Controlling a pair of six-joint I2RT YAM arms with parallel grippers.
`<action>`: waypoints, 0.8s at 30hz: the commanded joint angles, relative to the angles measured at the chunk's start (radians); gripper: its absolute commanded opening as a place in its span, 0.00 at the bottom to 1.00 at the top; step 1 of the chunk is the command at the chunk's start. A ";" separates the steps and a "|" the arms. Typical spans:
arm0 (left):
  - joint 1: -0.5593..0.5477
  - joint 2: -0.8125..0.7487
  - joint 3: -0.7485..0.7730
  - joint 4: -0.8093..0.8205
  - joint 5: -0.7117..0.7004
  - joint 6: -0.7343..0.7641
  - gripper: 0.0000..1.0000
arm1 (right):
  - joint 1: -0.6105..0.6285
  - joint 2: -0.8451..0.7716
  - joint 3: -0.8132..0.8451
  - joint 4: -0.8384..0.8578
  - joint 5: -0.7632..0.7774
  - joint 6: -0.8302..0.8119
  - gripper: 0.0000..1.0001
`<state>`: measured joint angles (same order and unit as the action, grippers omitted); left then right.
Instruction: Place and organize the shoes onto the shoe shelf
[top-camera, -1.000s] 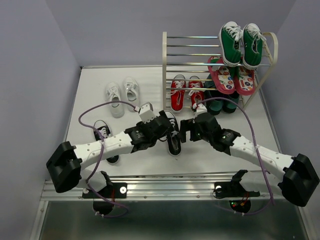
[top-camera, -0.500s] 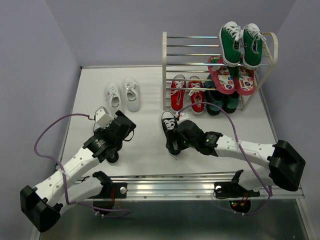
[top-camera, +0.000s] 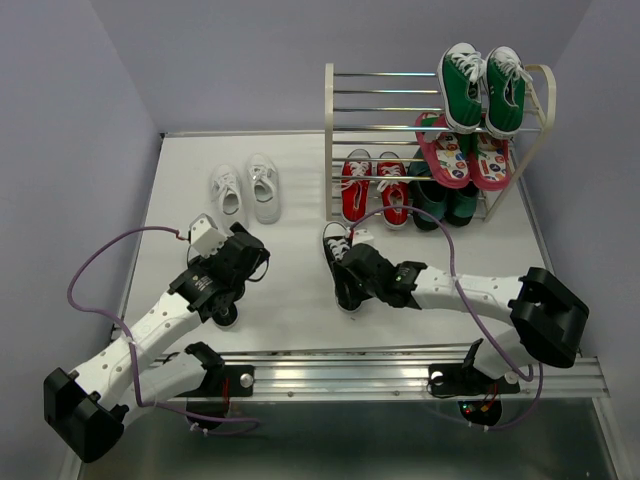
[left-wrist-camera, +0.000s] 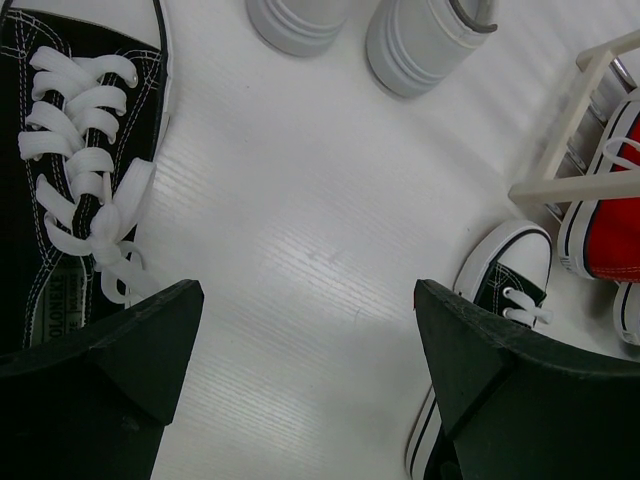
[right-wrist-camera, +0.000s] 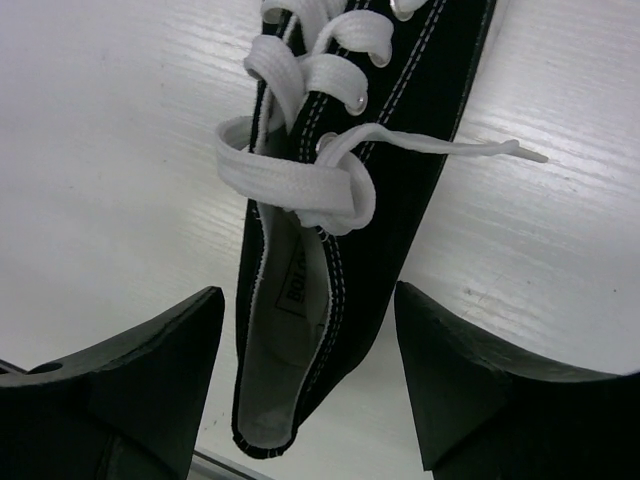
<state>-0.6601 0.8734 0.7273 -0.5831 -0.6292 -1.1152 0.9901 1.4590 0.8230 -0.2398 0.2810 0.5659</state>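
Black sneaker (top-camera: 343, 270) upright on its sole at mid-tabletop (top-camera: 290, 205), in front of shoe shelf (top-camera: 333, 110) and apart from it. Heel end between fingers of right end effector (right-wrist-camera: 310, 390); jaws apart, one finger each side of heel, a strip of tabletop visible between one finger and the shoe, no clamp seen. Second black sneaker (left-wrist-camera: 80, 170) on tabletop to the left, partly under left arm. Left end effector (left-wrist-camera: 305, 340) spread wide above bare tabletop just beside it, holding nothing. White pair (top-camera: 247, 190) farther back on tabletop. Red pair (top-camera: 375, 190) low in shelf, left half. Green sneakers (top-camera: 483, 85) on top tier, pink flip-flops (top-camera: 460, 155) below them.
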 joint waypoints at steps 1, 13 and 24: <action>0.005 -0.007 -0.009 0.008 -0.030 0.025 0.99 | 0.009 0.004 0.048 -0.027 0.064 0.037 0.72; 0.010 -0.025 -0.023 0.005 -0.035 0.014 0.99 | 0.018 0.057 0.070 -0.072 0.109 0.054 0.26; 0.011 -0.027 -0.040 0.057 -0.020 0.034 0.99 | 0.027 -0.070 0.070 -0.059 0.165 -0.075 0.01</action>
<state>-0.6525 0.8631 0.7086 -0.5594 -0.6285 -1.1015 1.0096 1.4883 0.8654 -0.3164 0.3805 0.5720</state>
